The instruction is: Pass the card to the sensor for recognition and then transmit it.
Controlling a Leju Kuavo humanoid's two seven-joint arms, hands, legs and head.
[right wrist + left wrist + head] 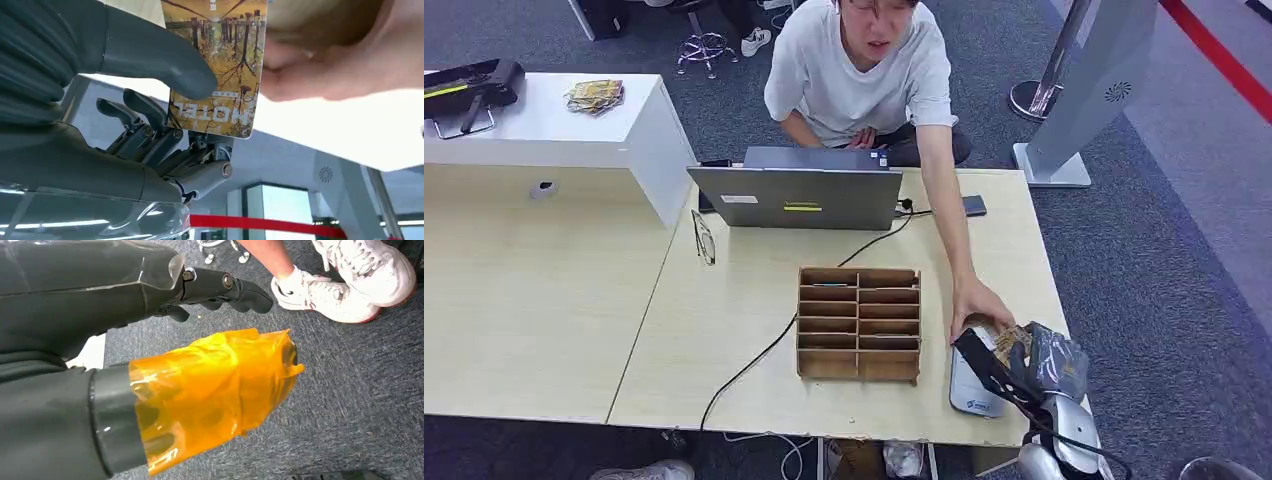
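My right hand (1034, 365) is at the table's front right corner, over the white and grey card sensor (971, 392). It pinches a yellow-brown hotel card (220, 65) between its thumb (165, 67) and darker fingers. A person's hand (979, 303) reaches across the table and grips the sensor. In the head view the card (1009, 342) lies between that hand and mine. My left hand (115, 290) hangs over the carpet with nothing in it, its thumb (215, 390) wrapped in orange tape and its fingers spread.
A wooden slotted organiser (859, 322) stands left of the sensor. Behind it are an open laptop (796, 195), a black cable, glasses (704, 238) and a phone (974, 206). The person sits at the far edge. White shoes (345, 285) stand near my left hand.
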